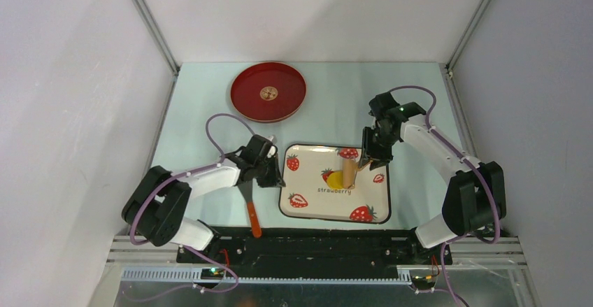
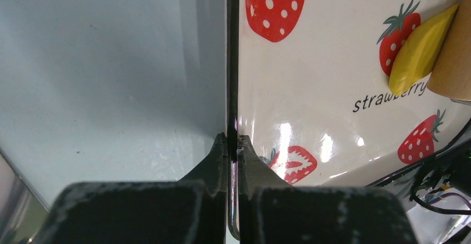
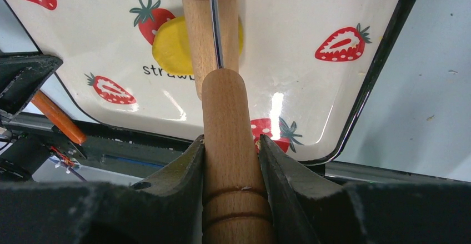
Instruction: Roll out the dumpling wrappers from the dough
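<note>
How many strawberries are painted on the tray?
6 strawberries: far left corner, far edge by the roller at, beside the yellow dough at, right side, near left, near right. The roller could hide another.

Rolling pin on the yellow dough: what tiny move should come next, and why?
Probably roll the rolling pin across the dough. The right gripper clamps its handle, the roller rests on the dough, which looks like an oval lump rather than a thin round, and the left gripper pinches the rim of the tray, steadying it.

"strawberry" on the tray point(image 1: 310, 180)
</note>
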Action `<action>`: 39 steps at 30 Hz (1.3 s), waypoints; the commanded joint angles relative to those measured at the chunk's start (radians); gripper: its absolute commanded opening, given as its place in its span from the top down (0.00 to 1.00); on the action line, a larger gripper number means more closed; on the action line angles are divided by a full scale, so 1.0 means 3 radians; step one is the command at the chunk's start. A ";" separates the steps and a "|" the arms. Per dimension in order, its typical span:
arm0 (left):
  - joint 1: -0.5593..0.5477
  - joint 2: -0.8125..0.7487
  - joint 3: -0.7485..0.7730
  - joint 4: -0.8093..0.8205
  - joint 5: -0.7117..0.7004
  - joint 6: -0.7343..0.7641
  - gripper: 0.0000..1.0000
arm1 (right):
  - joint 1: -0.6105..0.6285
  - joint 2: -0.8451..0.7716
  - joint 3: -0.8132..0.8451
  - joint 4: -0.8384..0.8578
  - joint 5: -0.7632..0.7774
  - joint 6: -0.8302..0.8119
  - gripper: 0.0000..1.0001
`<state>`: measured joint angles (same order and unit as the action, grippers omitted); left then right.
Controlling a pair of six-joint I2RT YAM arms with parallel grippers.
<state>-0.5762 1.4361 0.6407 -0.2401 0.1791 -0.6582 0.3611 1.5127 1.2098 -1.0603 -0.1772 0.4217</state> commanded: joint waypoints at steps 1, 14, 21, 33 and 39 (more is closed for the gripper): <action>0.0129 -0.0083 -0.0154 -0.0601 -0.0468 0.0096 1.00 | -0.0008 0.0174 -0.0242 -0.0481 0.1117 -0.0193 1.00; 0.0193 -0.0056 -0.0153 -0.0654 -0.0510 0.0052 1.00 | -0.0069 -0.0047 -0.0183 -0.0470 0.0806 -0.0254 1.00; 0.0192 -0.0038 -0.0147 -0.0656 -0.0505 0.0057 1.00 | -0.0094 -0.0064 -0.0181 -0.0496 0.0820 -0.0266 1.00; 0.0204 -0.0104 -0.0163 -0.0656 -0.0543 0.0016 1.00 | -0.0093 -0.0272 0.0026 -0.0379 0.0386 -0.0354 1.00; 0.0244 -0.0207 -0.0214 -0.0697 -0.0583 0.0027 1.00 | 0.0067 -0.0522 0.0271 -0.0220 0.0073 -0.0499 1.00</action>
<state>-0.5301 1.3823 0.6201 -0.3099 0.1524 -0.6811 0.3462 1.4353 1.2091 -1.1412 -0.0971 0.3191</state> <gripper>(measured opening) 0.036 0.368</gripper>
